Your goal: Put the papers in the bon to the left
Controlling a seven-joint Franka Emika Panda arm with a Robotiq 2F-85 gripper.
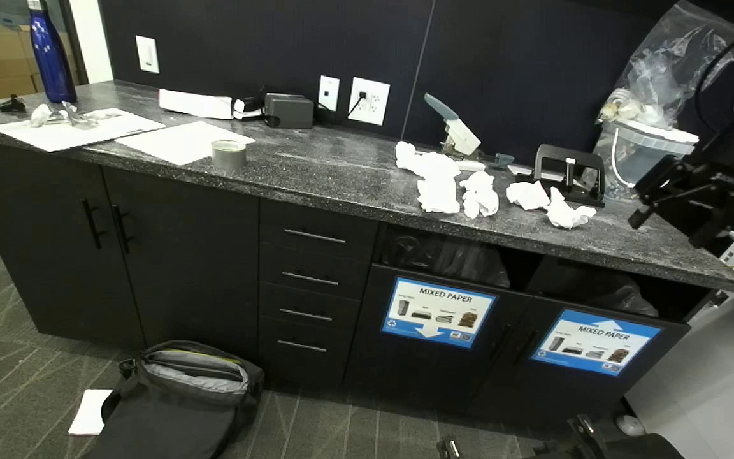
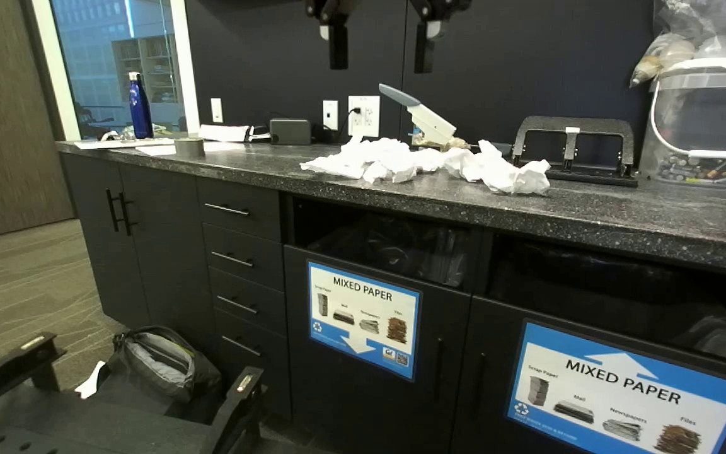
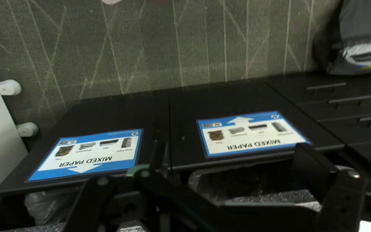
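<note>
Several crumpled white papers (image 1: 438, 185) lie bunched on the dark speckled counter, also in both exterior views. Below the counter edge is the bon to the left (image 2: 363, 321), a black compartment with a blue-bordered MIXED PAPER label and a gap above its front. A similar compartment (image 2: 628, 391) stands beside it. In the upside-down wrist view, the left bon's label (image 3: 246, 133) appears between my fingers. My gripper (image 2: 381, 60) hangs in front of the counter, apart from the papers, its jaws wide with nothing between. In an exterior view my gripper (image 1: 668, 231) comes in from the right.
Behind the papers stand a stapler-like tool (image 2: 429, 126) and a black hole punch (image 2: 590, 176). A clear bucket (image 2: 706, 145) is at the right. Flat white sheets (image 1: 185, 141), a tape roll (image 1: 229, 155) and a blue bottle (image 1: 51, 57) are farther left. A bag (image 1: 176, 414) lies on the floor.
</note>
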